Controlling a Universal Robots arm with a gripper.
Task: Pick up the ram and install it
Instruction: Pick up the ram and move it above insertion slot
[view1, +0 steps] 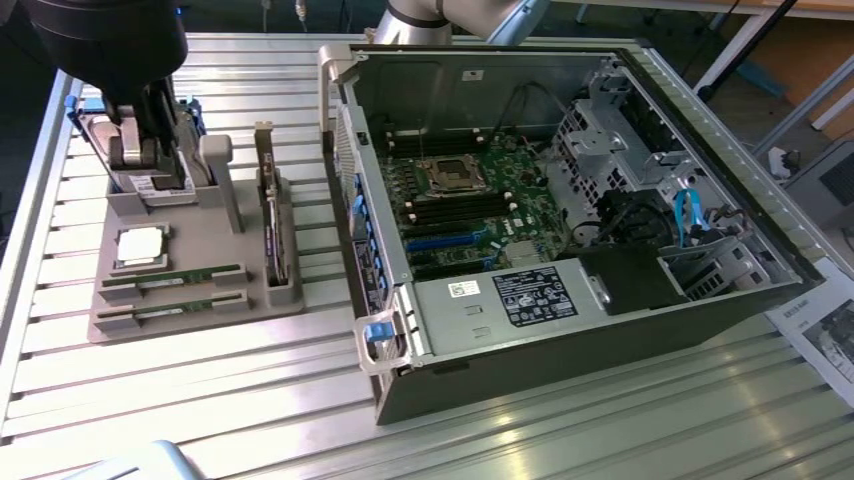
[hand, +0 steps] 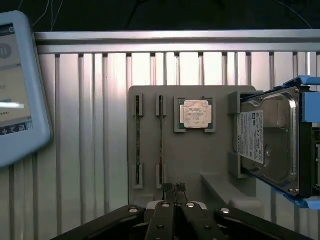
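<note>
Two ram sticks (view1: 174, 277) (view1: 171, 305) lie on edge in slots at the near end of a grey holder tray (view1: 200, 320). In the wrist view they appear as thin dark lines (hand: 138, 142) (hand: 160, 142). My gripper (view1: 163, 150) hangs high above the tray's near end, near the ram, well apart from the hard drive. Its fingertips (hand: 170, 186) are pressed together with nothing between them; the gripper (hand: 174, 187) is shut and empty. The open computer case (view1: 694, 310) lies on the exterior view's right, its motherboard (view1: 461, 205) exposed.
The tray also holds a square silver processor (hand: 195, 114), a hard drive in a blue caddy (hand: 267, 142) and a dark card standing on edge (view1: 274, 235). A tablet (hand: 15, 90) lies beside the tray. Everything rests on a ribbed metal table (view1: 200, 400).
</note>
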